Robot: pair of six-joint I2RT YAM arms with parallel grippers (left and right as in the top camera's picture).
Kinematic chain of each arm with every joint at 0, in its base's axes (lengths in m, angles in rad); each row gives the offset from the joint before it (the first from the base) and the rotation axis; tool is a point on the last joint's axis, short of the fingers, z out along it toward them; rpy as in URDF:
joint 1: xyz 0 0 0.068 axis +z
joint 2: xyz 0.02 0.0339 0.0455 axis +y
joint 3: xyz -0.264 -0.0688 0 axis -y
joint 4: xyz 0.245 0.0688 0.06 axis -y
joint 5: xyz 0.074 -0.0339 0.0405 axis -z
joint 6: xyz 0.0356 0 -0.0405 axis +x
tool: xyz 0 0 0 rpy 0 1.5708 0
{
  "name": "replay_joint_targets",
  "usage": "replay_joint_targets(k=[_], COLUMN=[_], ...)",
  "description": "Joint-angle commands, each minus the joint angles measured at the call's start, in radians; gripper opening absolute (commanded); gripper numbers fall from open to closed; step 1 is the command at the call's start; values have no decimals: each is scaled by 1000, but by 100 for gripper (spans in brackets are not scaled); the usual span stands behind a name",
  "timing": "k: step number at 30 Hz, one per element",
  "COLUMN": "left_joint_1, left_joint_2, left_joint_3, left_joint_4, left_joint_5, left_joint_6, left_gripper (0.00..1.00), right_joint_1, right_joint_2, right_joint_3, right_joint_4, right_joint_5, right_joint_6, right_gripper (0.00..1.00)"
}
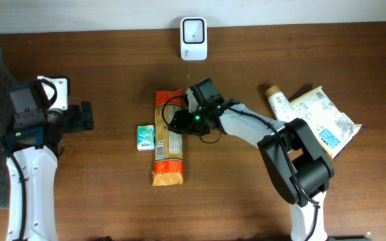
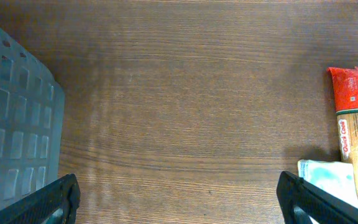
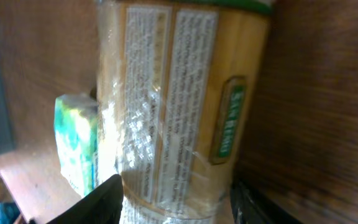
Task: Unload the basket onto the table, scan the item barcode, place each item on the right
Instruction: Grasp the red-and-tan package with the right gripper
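**Pasta packet [image 1: 167, 164], bracketed by the right gripper [image 1: 179, 122]; not yet lifted.**
The pasta packet lies flat on the table [image 1: 99, 194], directly beneath the right gripper. Its long axis runs crosswise to the line between the two fingers, so they span its narrow width. Most of its length extends from the gripper on the side away from the white scanner [image 1: 193, 38]. The jaws stand partway apart, one finger at each long edge; whether they press the wrapper cannot be told. A small green pack [image 1: 145, 137] sits just beside the packet, on the side away from the right arm. The left gripper [image 1: 82, 117] is spread wide, empty and well apart from the packet, so the right arm is much the nearer. Judged next need: a firm hold, then a lift toward the scanner.
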Motion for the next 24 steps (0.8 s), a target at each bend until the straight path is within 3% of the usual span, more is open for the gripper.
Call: replay_joint_targets(k=[1, 4, 6, 7, 11, 14, 18, 24], left_joint_1=[3, 3, 3, 3, 3, 3, 3, 3], left_joint_2=[-4, -4, -4, -4, -4, -4, -4, -4], left_joint_3=[16, 16, 16, 16, 16, 16, 16, 16], left_joint_4=[2, 2, 2, 2, 2, 2, 2, 2], left_joint_5=[10, 10, 10, 10, 10, 10, 10, 10], left_joint_6=[10, 9, 9, 9, 9, 9, 9, 9], left_gripper=[99, 99, 99, 99, 99, 99, 99, 99], right_joint_1=[17, 17, 17, 16, 9, 12, 39, 134], right_joint_2=[70, 77, 77, 77, 15, -117, -143, -54], right_joint_3=[-14, -14, -13, -12, 42, 180, 417, 447], right_joint_4=[-14, -14, -13, -13, -95, -432, -836, -871], right_joint_5=[24, 22, -3, -26, -48, 216, 522, 616], right_joint_6=[34, 34, 34, 34, -35, -167, -234, -248], right_gripper=[43, 25, 7, 4, 4, 4, 4, 4])
